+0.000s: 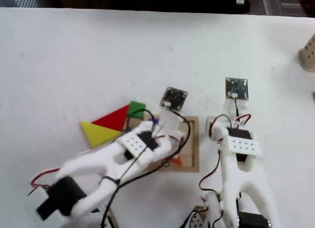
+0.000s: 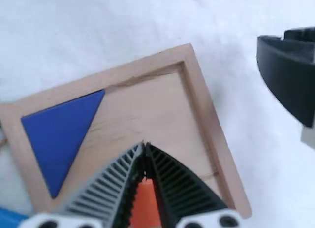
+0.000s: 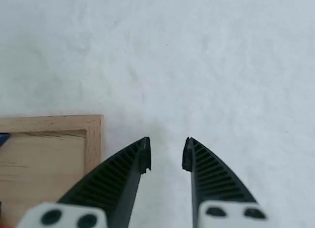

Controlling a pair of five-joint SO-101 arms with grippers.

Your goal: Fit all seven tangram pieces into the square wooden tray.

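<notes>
On my left wrist feed, the left gripper (image 2: 144, 149) hangs over the square wooden tray (image 2: 206, 119) with its fingers closed on nothing, above an orange piece (image 2: 145, 206). The piece is seen through the gap between the ribbed pads, and the tips nearly meet in front of it. I can't tell whether the orange piece touches the tray floor. Inside the tray a blue triangle (image 2: 56, 132) lies flat against one wall, with one point tucked near a corner. The rest of the floor I can see is bare wood. Off past the tray's outer rim there is a black curved part (image 2: 288, 75) above the white table (image 2: 98, 31); I can't say for sure what it is.

From the high camera, the left arm reaches diagonally across the tray and covers most of it. A sliver of orange shows at the tray's near side. Outside the tray, just beside its far left corner, a yellow triangle (image 1: 98, 133), a red triangle (image 1: 114, 118) and a green piece (image 1: 136, 109) lie in a cluster, edge against edge.

The right gripper (image 3: 166, 154) hovers over bare table just beside the tray's corner, fingers released with a clear gap between them and nothing in it
</notes>
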